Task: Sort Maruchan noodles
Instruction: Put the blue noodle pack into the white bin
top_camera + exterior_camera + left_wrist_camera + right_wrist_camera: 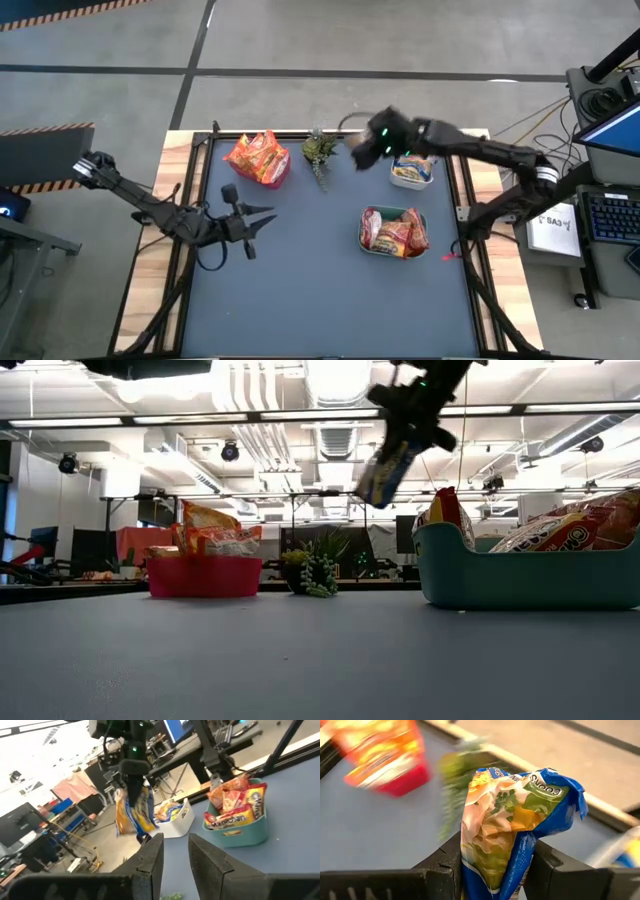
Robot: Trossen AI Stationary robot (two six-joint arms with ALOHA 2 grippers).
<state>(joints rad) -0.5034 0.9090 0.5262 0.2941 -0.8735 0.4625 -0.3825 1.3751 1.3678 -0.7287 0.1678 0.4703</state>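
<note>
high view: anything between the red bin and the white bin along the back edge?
Yes: the small green plant, then the right gripper shut on a yellow-and-blue packet, between red bin and white bin.

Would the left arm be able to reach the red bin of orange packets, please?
Probably yes: the left end effector hangs empty just near-side of the red bin, with only bare mat between.

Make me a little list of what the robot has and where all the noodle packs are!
right gripper: shut on yellow-and-blue packet, up in the air
left gripper: empty, waiting over the table
red bin: orange packets
teal bin: red packets
white bin: yellow-and-blue packets
plant: between red and white bins
</note>
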